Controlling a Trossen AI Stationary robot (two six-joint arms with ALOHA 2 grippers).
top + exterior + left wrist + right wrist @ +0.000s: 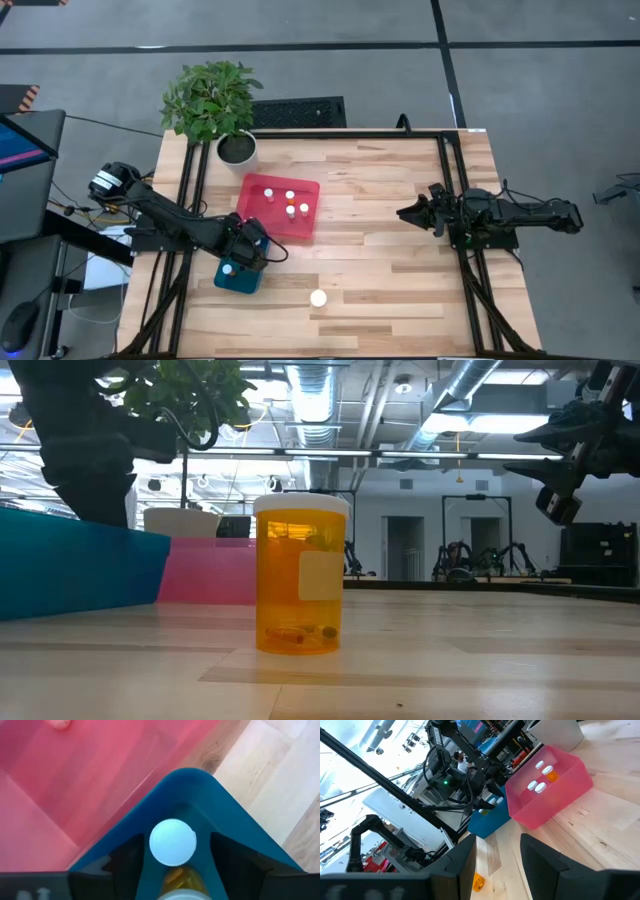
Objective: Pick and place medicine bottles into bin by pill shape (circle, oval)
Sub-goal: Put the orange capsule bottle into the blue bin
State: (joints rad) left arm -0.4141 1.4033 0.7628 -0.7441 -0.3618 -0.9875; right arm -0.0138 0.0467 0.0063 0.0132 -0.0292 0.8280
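My left gripper [252,252] hangs open over the blue bin [238,274]. In the left wrist view its fingers stand on either side of a white-capped bottle [172,842] that lies inside the bin, apart from it. An orange bottle body [178,879] shows just beneath that one. The pink bin [280,206] holds several white-capped bottles [291,210]. One orange bottle with a white cap [318,297] stands upright on its base on the table [300,575]. My right gripper [403,212] is open and empty at the table's right, above the wood.
A potted plant [212,100] stands at the far left corner behind the pink bin. Black frame rails [452,200] run along both sides of the table. Bare wood [390,270] lies between the bins and my right arm.
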